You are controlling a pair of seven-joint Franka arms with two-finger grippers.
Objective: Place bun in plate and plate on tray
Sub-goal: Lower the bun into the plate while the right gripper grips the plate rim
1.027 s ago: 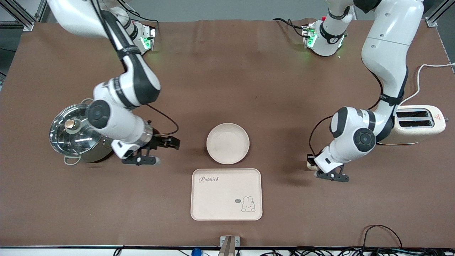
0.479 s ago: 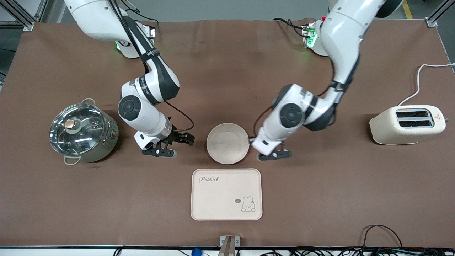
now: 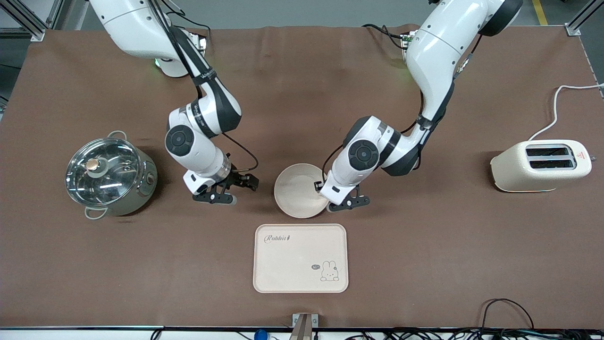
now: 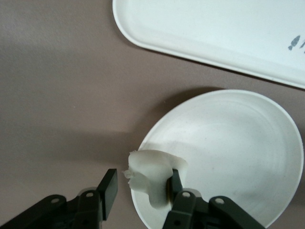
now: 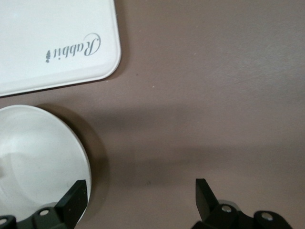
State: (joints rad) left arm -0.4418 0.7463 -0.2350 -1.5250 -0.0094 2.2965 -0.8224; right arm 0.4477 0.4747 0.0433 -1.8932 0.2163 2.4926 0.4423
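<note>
So the left gripper is opening its jaws to let go of the bun, hanging right over the plate's rim at the edge toward the left arm's end of the counter. The bun's only half over the dish, so I'd nudge it in toward the plate's middle and drop lower before letting go fully, otherwise it could clip the rim and roll off. It looks soft and a bit squished, so ease the jaws apart slowly.

The right gripper waits with jaws wide, low over the counter just beside the plate's edge toward the right arm's end. The tray sits bare, nearer the front camera than the plate, close but apart.
</note>
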